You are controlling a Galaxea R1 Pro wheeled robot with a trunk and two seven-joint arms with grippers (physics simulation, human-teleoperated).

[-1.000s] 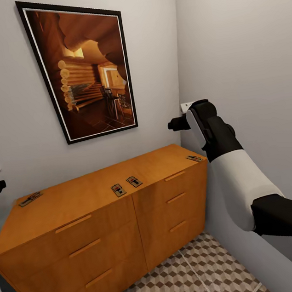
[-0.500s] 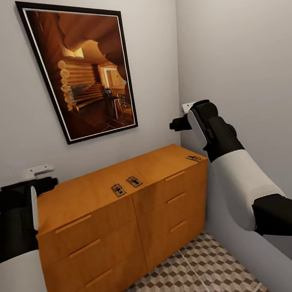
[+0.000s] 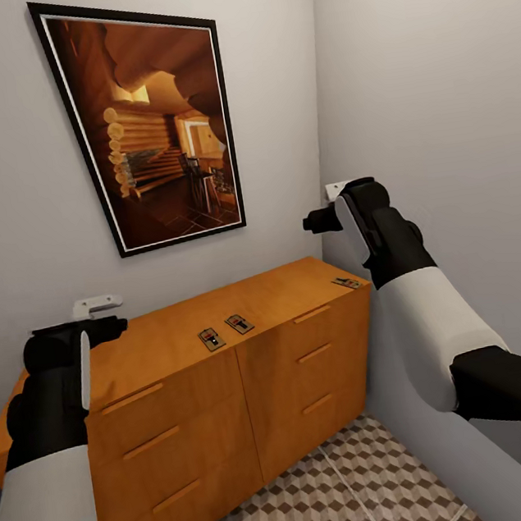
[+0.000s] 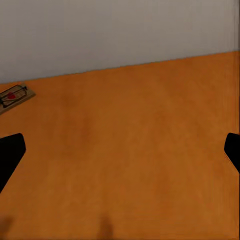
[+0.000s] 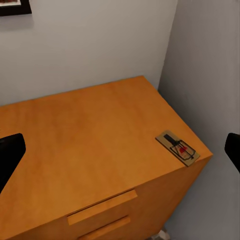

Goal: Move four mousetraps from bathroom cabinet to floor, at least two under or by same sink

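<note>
The orange-brown cabinet (image 3: 228,381) stands against the back wall. Two mousetraps (image 3: 211,339) (image 3: 239,323) lie side by side near the middle of its top, and a third mousetrap (image 3: 347,283) lies at the right front corner. My left gripper (image 3: 94,315) hovers open over the cabinet's left end; in the left wrist view a mousetrap (image 4: 15,97) lies by the wall beyond its fingers. My right gripper (image 3: 321,219) hangs open above the right end, and the corner mousetrap (image 5: 177,148) lies below it in the right wrist view. The cube-patterned floor (image 3: 326,491) lies in front.
A framed cabin picture (image 3: 151,127) hangs above the cabinet. A grey side wall (image 3: 437,103) runs close along the cabinet's right end, leaving a narrow strip of floor between it and me.
My left arm has come up and swung right over the cabinet's left end, now covering the leftmost mousetrap in the head view. The right arm has barely moved.
</note>
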